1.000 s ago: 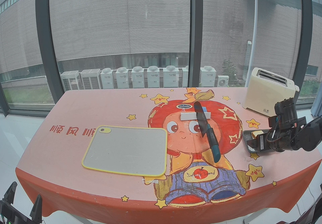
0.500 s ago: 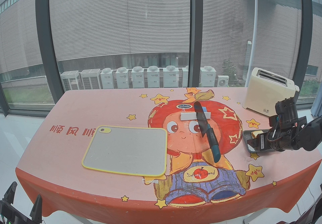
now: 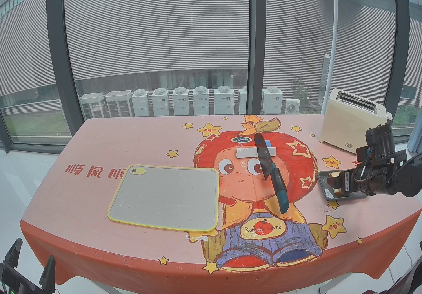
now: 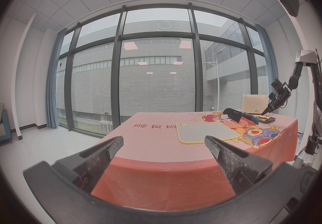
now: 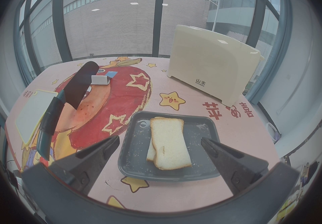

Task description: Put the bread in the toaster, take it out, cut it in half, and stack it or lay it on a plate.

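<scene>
1. Surface (image 3: 132, 141): table draped in a salmon-pink cloth printed with a cartoon figure and yellow stars.

2. Bread (image 5: 169, 142): two pale, untoasted slices. They lie overlapped in a dark grey rectangular tray (image 5: 137, 154), with the upper slice covering most of the lower. The tray sits near the surface's right edge.

3. Toaster (image 3: 351, 119): cream-coloured, boxy, two slots on top. It stands at the far right corner, just behind the tray and apart from it.

4. Knife (image 3: 272, 171): black blade, teal handle. It lies mid-surface on the cartoon face, its blade propped on a small white block (image 3: 250, 152).

5. Cutting board (image 3: 165, 197): flat grey rectangle with a yellow rim. It lies left of the knife, well apart from the tray.

6. Right tool (image 5: 158, 140): held over the tray, its dark fingers spread wide to either side of the bread and gripping nothing.

7. Left tool (image 4: 163, 139): held low, off the surface's near left corner. Its fingers are spread and grip nothing.
</scene>
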